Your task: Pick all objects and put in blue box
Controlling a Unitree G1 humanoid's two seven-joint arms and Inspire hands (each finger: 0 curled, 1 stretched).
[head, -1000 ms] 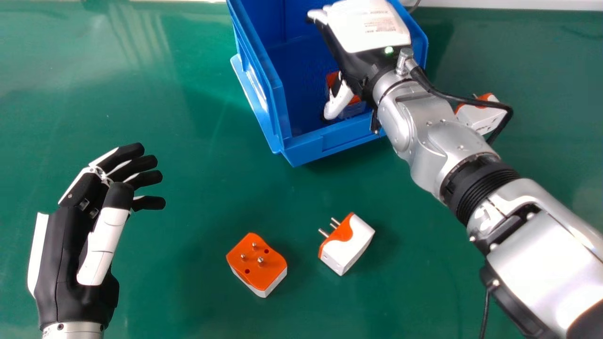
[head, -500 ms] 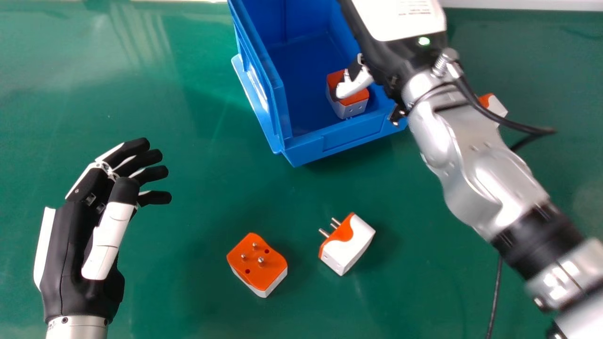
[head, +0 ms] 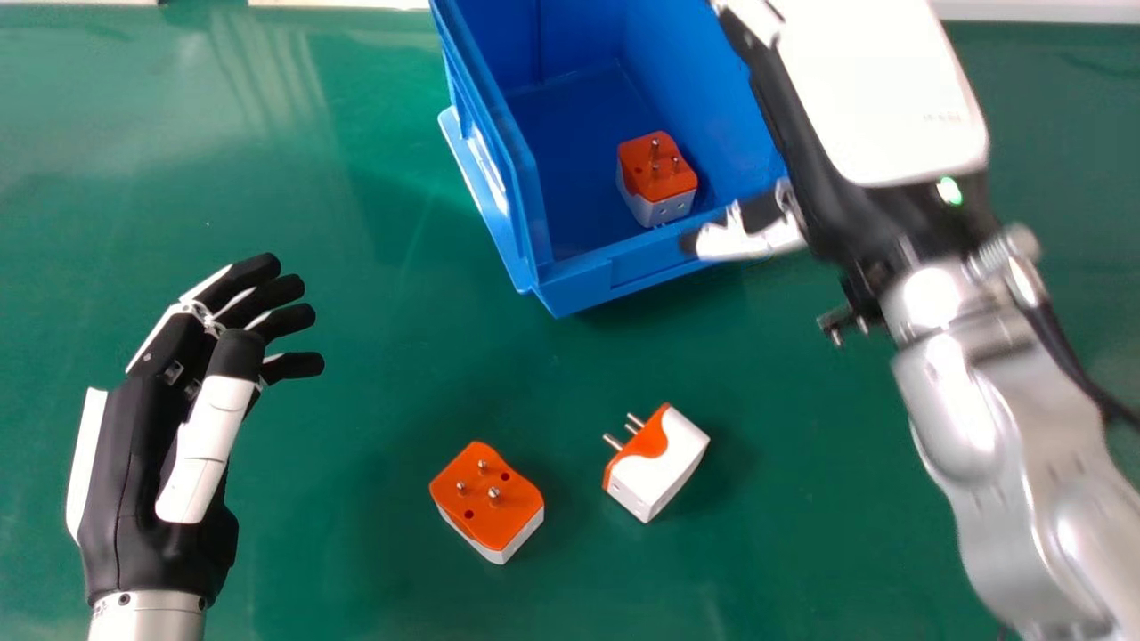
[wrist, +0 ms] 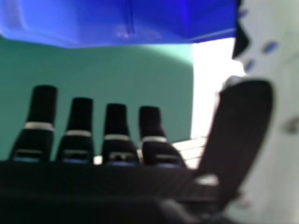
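Presumably for clearance, I'm holding the right hand [head: 877, 98] open beside the blue box [head: 583, 283]; one plug adapter [head: 657, 178] is sitting inside. Pins-up adapter [head: 488, 507] and tilted adapter [head: 657, 465] are awaiting pickup; left hand [head: 147, 472] idling at head view's left.

A robotics lab or workshop is the kind of place appearing here, with a humanoid's jointed silver right arm [head: 944, 409] and black-and-white left hand [head: 129, 481] sharing a broad green work surface [head: 374, 178]. Bright light is glinting off the smooth green top. A blue plastic box [head: 579, 292], resembling a workshop parts bin, is standing toward the far side, and orange-and-white plug adapters [head: 657, 463] are lying inside it and on the surface. The pictures are leaving open whether this is lab or workshop.
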